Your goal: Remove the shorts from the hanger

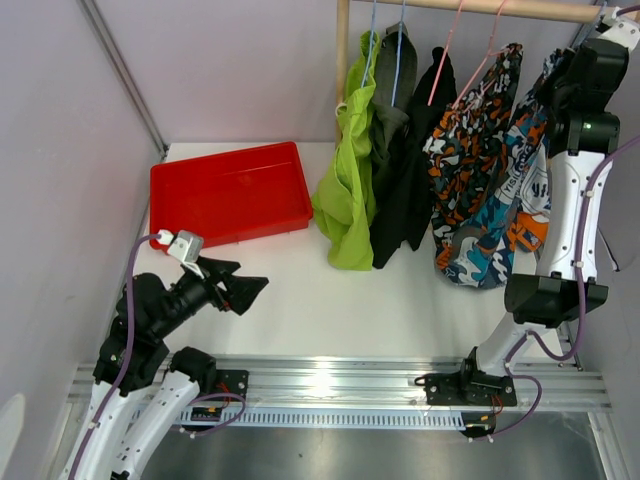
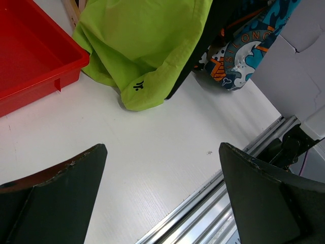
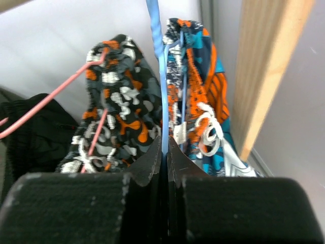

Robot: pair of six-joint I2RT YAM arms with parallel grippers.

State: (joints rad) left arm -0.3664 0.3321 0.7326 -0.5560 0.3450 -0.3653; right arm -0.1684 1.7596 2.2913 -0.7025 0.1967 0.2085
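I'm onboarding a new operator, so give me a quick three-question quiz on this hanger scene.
1. True or false: the left gripper is open and empty.
2. The right gripper is shut on: A) nothing, B) the blue hanger, C) fabric only.
3. Fill in: in the top view, the red tray lies to the ___ of the lime green shorts.
Key: 1 true; 2 B; 3 left.

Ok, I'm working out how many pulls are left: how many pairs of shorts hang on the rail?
5, left to right on the rail: lime green pair, dark grey-olive pair, black pair, orange-black-white patterned pair, teal-orange-white patterned pair. The folds could hide another.
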